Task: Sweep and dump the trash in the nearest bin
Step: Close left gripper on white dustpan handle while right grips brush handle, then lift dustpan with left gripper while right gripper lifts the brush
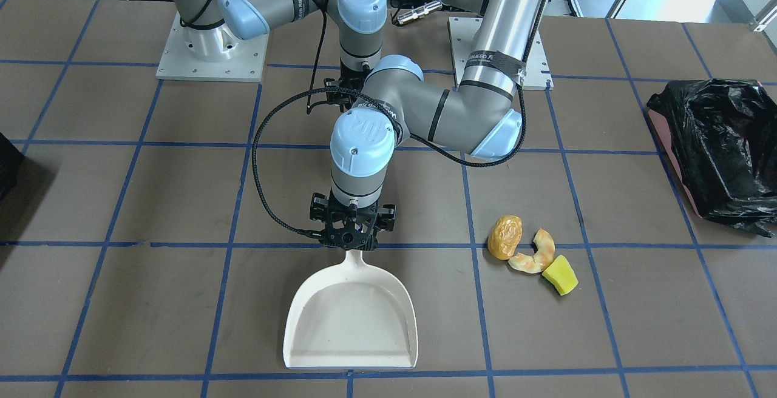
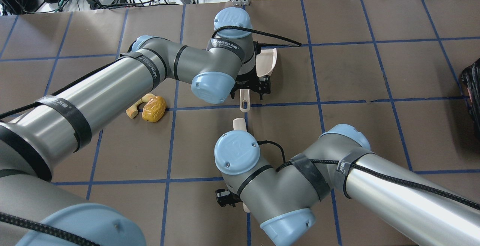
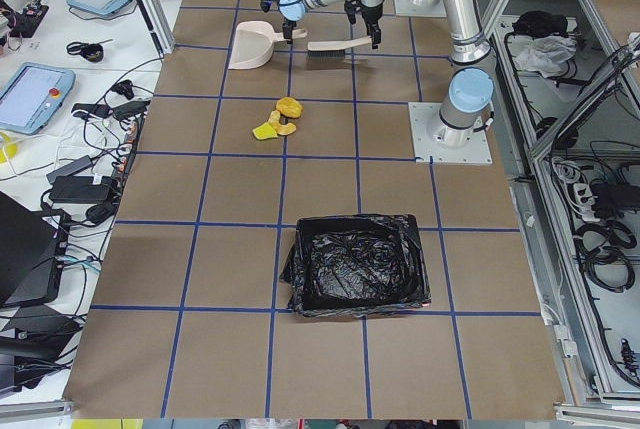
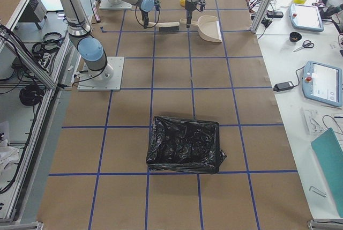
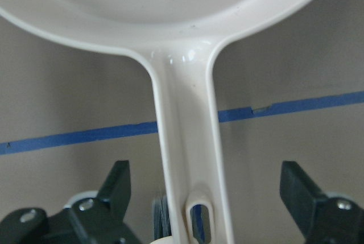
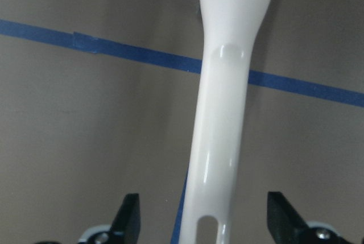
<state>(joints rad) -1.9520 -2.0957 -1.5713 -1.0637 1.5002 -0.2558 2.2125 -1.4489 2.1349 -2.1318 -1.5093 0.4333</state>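
Observation:
The trash lies together on the table: a golden-brown lump (image 1: 505, 237), a pale orange peel (image 1: 535, 253) and a yellow sponge wedge (image 1: 560, 275). The nearest bin (image 1: 722, 149), lined with a black bag, stands at the table's end on my left (image 3: 355, 264). My left gripper (image 1: 351, 237) is open, its fingers (image 5: 116, 181) wide on either side of the white dustpan's handle (image 5: 185, 141). My right gripper (image 6: 206, 215) is open astride the white brush handle (image 6: 222, 113). The brush (image 3: 335, 46) lies beside the dustpan (image 1: 352, 319).
A second black-lined bin (image 4: 185, 144) stands at the table's end on my right and shows at the overhead view's right edge (image 2: 473, 88). The two arm bases (image 1: 209, 52) are at the back. Blue tape lines grid the brown table (image 1: 121, 204).

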